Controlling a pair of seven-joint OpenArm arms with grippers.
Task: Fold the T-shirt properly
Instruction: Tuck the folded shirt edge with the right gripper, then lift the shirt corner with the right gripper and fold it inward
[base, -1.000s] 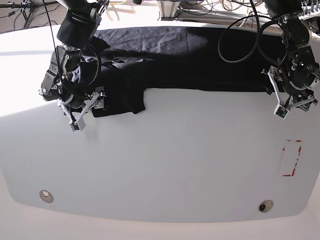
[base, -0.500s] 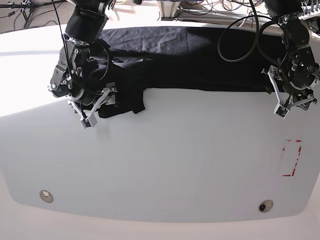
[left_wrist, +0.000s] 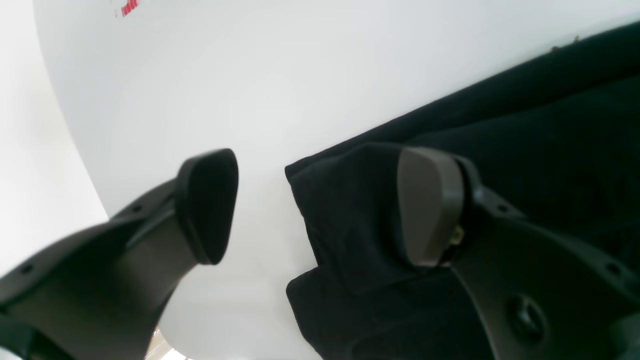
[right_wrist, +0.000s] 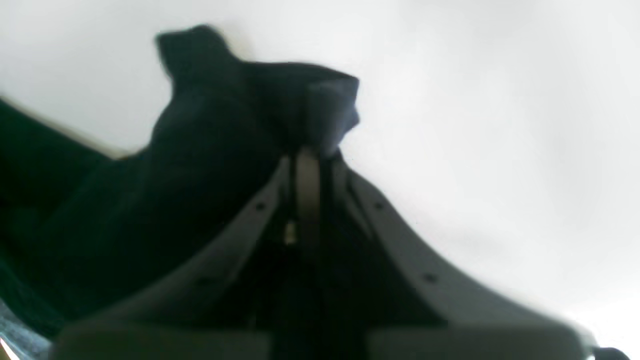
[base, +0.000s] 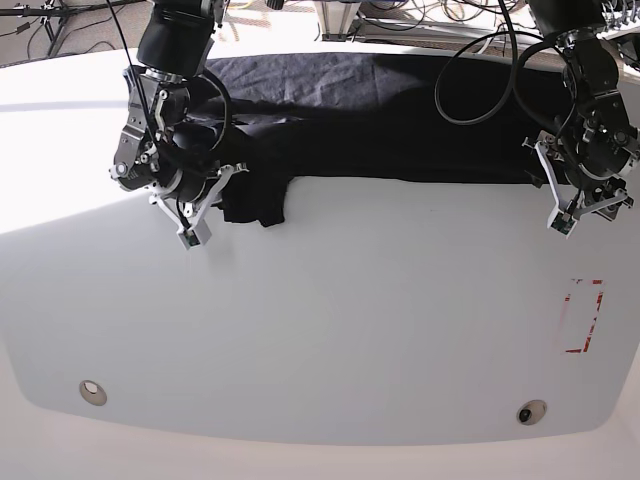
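Observation:
The black T-shirt (base: 380, 120) lies spread across the far part of the white table (base: 330, 320). On the left of the base view its sleeve flap (base: 258, 203) hangs toward me. My right gripper (base: 222, 195) is shut on that flap's edge. In the right wrist view the right gripper (right_wrist: 310, 150) pinches a bunched fold of the T-shirt (right_wrist: 215, 150), raised off the table. My left gripper (left_wrist: 320, 205) stands open at the shirt's other end. One of its fingers (left_wrist: 430, 205) is over a folded corner of the T-shirt (left_wrist: 350, 225) and the other is over bare table. In the base view the left gripper (base: 553, 170) is at the far right.
A red tape rectangle (base: 583, 316) marks the table at the right. Two round holes (base: 92, 391) (base: 531, 411) sit near the front edge. Cables and stands crowd the space behind the table's far edge.
My right arm has shifted toward the table's middle and farther back, and its gripper has gone from open to shut on the sleeve flap, bunching it. The left arm has not moved.

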